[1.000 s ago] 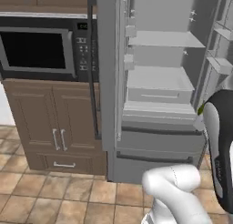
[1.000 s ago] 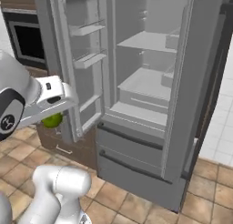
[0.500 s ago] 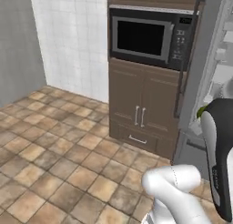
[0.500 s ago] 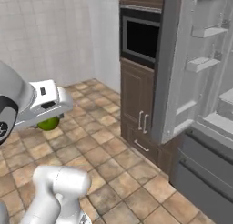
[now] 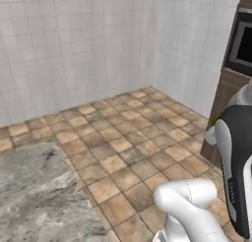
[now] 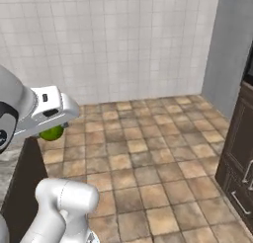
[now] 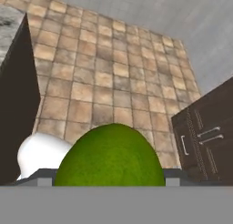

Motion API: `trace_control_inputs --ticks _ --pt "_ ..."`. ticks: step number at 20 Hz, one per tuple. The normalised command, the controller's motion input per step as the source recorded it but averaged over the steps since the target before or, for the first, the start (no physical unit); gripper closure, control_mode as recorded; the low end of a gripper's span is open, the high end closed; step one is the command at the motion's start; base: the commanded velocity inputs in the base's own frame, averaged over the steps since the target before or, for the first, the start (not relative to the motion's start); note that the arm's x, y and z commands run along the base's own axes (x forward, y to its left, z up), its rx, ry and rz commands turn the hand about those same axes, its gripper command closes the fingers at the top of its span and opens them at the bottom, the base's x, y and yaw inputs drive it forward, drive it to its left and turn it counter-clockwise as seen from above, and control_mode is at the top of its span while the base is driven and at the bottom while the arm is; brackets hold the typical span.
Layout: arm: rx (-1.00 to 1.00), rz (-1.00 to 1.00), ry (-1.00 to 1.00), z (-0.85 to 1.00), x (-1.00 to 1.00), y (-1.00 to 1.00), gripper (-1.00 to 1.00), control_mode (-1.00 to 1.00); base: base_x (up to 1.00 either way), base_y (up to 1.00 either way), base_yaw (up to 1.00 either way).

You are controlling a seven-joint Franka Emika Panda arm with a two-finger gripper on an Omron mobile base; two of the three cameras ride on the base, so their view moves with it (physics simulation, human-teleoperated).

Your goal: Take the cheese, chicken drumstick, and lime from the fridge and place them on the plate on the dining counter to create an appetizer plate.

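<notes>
The lime [image 7: 111,157], a yellow-green ball, fills the lower middle of the hand view and sits between the jaws of my gripper [image 7: 111,175], which is shut on it and shows at either side of it. From the right base view the lime [image 6: 51,133] hangs under the white hand, with the gripper [image 6: 52,131] held beside the dining counter [image 6: 6,164] at the left edge. The counter's marbled top [image 5: 34,196] shows at lower left in the left base view, and its dark base [image 7: 16,104] stands at left in the hand view. The fridge, plate, cheese and chicken drumstick are out of view.
A white tiled wall corner [image 5: 123,39] lies ahead, with brown tiled floor [image 6: 148,158] in front of it. Dark brown cabinets [image 6: 242,178] with the black microwave [image 5: 242,44] above stand at the right. The same cabinet doors [image 7: 205,136] show at right in the hand view.
The whole view has swung left, from the open fridge past the microwave cabinet to the wall corner and the counter: the base turned. The lime stays in the gripper.
</notes>
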Motion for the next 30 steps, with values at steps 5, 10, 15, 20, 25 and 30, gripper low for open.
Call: trace_control_inputs --ticks 5,10,15,20,25,30 --pt "0.00 0.00 0.00 0.00 0.00 0.00 1.00 1.00 0.87 0.19 0.67" --pt "0.00 0.00 0.00 0.00 0.00 0.00 1.00 1.00 1.00 -0.12 0.34" --pt "0.00 0.00 0.00 0.00 0.00 0.00 1.00 1.00 1.00 -0.22 0.29" --pt "0.00 0.00 0.00 0.00 0.00 0.00 1.00 1.00 1.00 -0.05 0.35" --pt "0.00 0.00 0.00 0.00 0.00 0.00 1.00 1.00 1.00 -0.05 0.53" --pt "0.00 0.00 0.00 0.00 0.00 0.00 1.00 1.00 1.00 -0.15 0.70"
